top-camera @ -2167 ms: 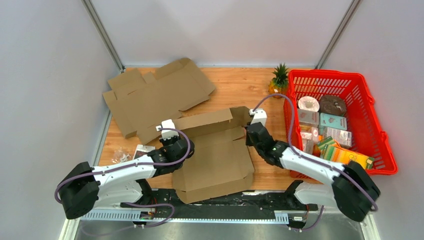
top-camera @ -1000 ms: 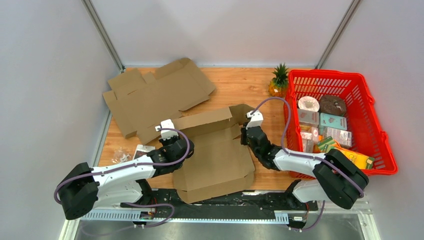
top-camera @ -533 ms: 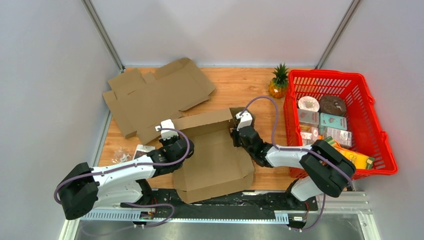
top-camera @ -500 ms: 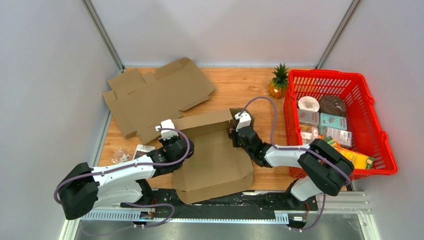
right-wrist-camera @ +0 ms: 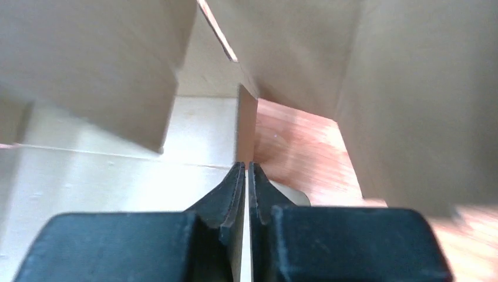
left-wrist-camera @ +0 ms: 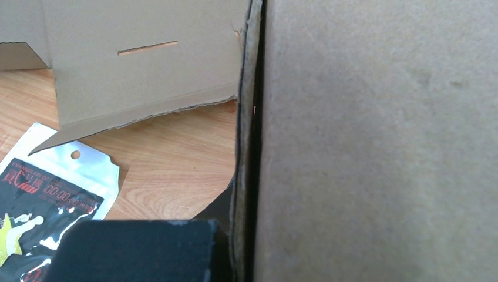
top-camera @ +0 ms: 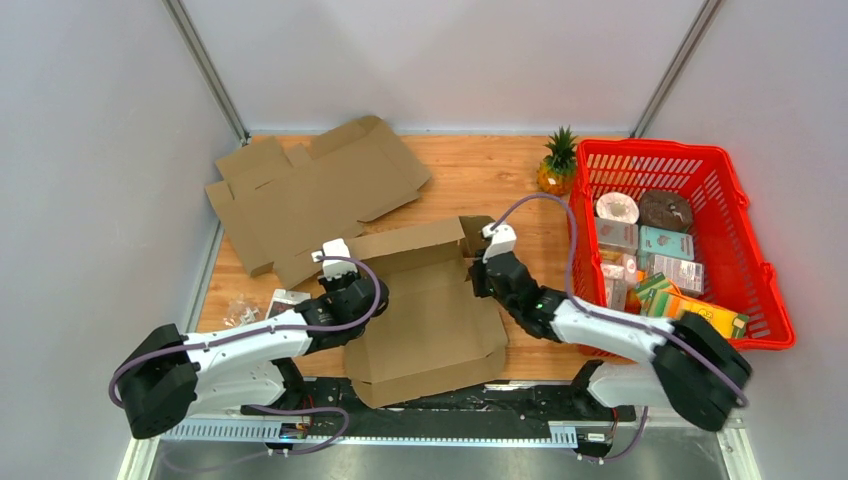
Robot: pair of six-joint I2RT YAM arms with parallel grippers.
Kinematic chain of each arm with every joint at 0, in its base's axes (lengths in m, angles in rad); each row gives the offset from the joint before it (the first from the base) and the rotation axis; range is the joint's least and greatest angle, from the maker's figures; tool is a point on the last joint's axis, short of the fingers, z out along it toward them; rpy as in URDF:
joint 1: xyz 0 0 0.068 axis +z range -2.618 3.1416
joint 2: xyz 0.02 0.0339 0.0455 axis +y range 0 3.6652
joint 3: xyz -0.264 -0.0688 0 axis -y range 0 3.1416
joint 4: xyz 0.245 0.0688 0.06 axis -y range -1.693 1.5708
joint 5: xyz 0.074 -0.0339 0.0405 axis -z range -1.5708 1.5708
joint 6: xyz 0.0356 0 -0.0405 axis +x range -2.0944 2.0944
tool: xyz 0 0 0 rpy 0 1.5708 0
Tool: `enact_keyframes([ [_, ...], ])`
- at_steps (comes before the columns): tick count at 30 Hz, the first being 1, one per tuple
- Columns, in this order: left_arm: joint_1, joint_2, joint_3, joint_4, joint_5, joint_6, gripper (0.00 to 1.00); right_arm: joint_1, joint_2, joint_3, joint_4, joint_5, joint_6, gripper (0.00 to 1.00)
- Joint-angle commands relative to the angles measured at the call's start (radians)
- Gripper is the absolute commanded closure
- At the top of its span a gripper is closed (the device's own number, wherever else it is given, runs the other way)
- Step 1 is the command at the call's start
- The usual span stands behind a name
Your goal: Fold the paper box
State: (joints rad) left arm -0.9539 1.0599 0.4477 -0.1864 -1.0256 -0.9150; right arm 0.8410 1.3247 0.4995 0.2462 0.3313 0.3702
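The paper box (top-camera: 435, 320) lies half folded near the table's front, with its back wall raised. My left gripper (top-camera: 362, 297) is shut on the box's left wall. In the left wrist view that wall's edge (left-wrist-camera: 246, 147) runs up from my left gripper (left-wrist-camera: 246, 235); one black finger (left-wrist-camera: 135, 249) shows and the other is hidden behind the cardboard. My right gripper (top-camera: 477, 278) sits at the box's right back corner, inside the raised side flap (top-camera: 478, 228). In the right wrist view my right gripper (right-wrist-camera: 246, 167) is shut but for a hair's gap, with a narrow flap (right-wrist-camera: 247, 126) just ahead.
A second flat cardboard sheet (top-camera: 310, 195) lies at the back left. A red basket (top-camera: 650, 146) full of groceries stands at the right, with a small pineapple (top-camera: 558, 160) beside it. A silver packet (top-camera: 285, 300) (left-wrist-camera: 47, 194) lies left of the box.
My right gripper swung left into the box's right back corner, bringing the side flap up, then eased back slightly right. Its jaws have parted by a hair. The left arm has not moved.
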Motion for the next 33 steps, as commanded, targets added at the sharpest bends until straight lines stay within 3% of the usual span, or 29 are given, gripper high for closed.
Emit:
enact_keyframes([
  [1,0.000,0.017,0.049,0.056,-0.004,-0.018,1.00,-0.009,-0.244,0.062,-0.371,0.068,0.067,0.88],
  [5,0.000,0.017,0.046,0.065,-0.002,-0.010,1.00,-0.063,-0.393,0.181,-0.654,0.086,0.058,0.69],
  [6,0.000,0.012,0.040,0.070,-0.004,-0.012,1.00,-0.081,-0.415,0.226,-0.676,0.069,0.041,0.59],
  [8,0.000,0.002,0.036,0.073,-0.007,-0.015,1.00,-0.146,-0.407,0.304,-0.787,0.052,0.032,0.52],
  [11,0.000,-0.006,0.029,0.074,-0.005,-0.013,1.00,-0.218,-0.355,0.395,-0.818,-0.013,-0.042,0.32],
  [15,-0.002,-0.005,0.029,0.079,-0.002,-0.010,1.00,-0.247,-0.265,0.456,-0.763,-0.110,-0.123,0.30],
  [17,-0.002,0.000,0.032,0.079,-0.002,-0.005,1.00,-0.247,-0.231,0.455,-0.713,-0.141,-0.151,0.37],
  [19,-0.003,0.006,0.037,0.079,-0.004,-0.002,1.00,-0.244,-0.207,0.458,-0.706,-0.138,-0.143,0.53],
  [20,-0.005,0.011,0.039,0.080,-0.004,-0.001,1.00,-0.244,-0.193,0.471,-0.720,-0.143,-0.137,0.69],
  [23,-0.016,0.025,0.052,0.076,-0.017,0.007,1.00,-0.194,-0.214,0.504,-0.781,-0.072,-0.093,0.84],
  [29,-0.049,0.078,0.098,0.038,-0.065,0.018,1.00,-0.148,-0.217,0.559,-0.867,-0.126,0.079,0.99],
  [33,-0.059,0.083,0.109,0.027,-0.080,0.013,1.00,-0.123,-0.176,0.596,-0.936,-0.124,0.168,0.99],
])
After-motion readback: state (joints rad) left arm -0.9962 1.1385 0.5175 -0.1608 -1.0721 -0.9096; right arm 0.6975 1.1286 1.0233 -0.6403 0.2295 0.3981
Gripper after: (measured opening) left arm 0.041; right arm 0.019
